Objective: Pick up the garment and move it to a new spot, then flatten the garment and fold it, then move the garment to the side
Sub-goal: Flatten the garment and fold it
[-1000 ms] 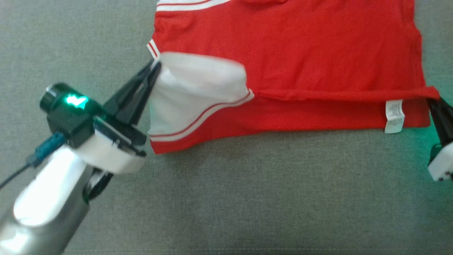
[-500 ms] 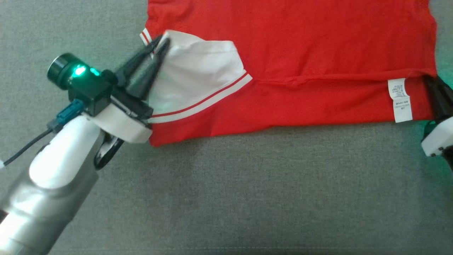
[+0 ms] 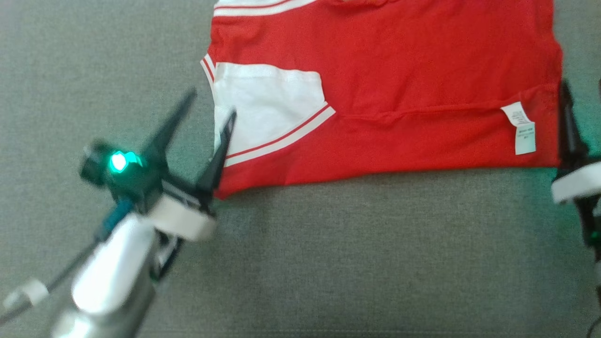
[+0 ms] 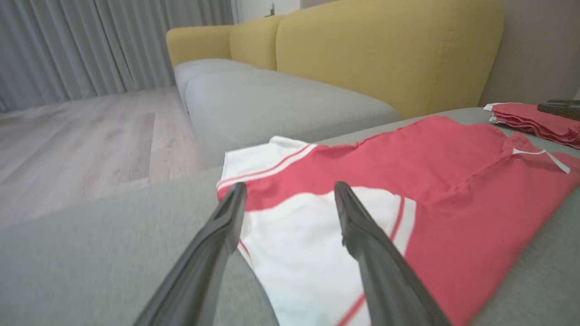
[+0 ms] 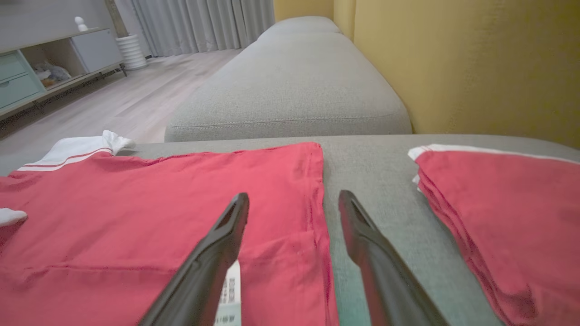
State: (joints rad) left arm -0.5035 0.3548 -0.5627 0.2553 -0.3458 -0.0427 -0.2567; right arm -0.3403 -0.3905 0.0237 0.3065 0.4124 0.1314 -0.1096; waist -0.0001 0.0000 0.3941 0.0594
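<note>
A red garment (image 3: 399, 84) lies spread flat on a grey sofa cushion (image 3: 352, 263), across the upper middle and upper right of the head view. A white sleeve (image 3: 263, 108) with red and white stripes where it joins the red body is folded across the garment's left end. A crease runs sideways through the lower part of the red cloth. A white care label (image 3: 521, 129) shows face up near the lower right corner.

The left gripper (image 3: 212, 102) sits at the lower left of the head view, with a green light glowing on its wrist. Its two dark fingers are spread wide and hold nothing. One fingertip is over bare cushion and the other over the sleeve's left edge. Whether that tip touches the cloth cannot be told.

The right gripper (image 5: 293, 197) is at the right edge of the head view. In the right wrist view its fingers are also spread wide and empty. They straddle the garment's side hem, one finger over the red cloth by the label and the other over grey cushion.

At the right of that wrist view, a separate stack of folded red cloth (image 5: 498, 213) rests on the same cushion, apart from the garment. Behind it rises a yellow sofa back (image 5: 453, 68). A pale wooden floor (image 4: 81, 136) and grey curtains (image 4: 90, 45) fill the upper left of the left wrist view.
</note>
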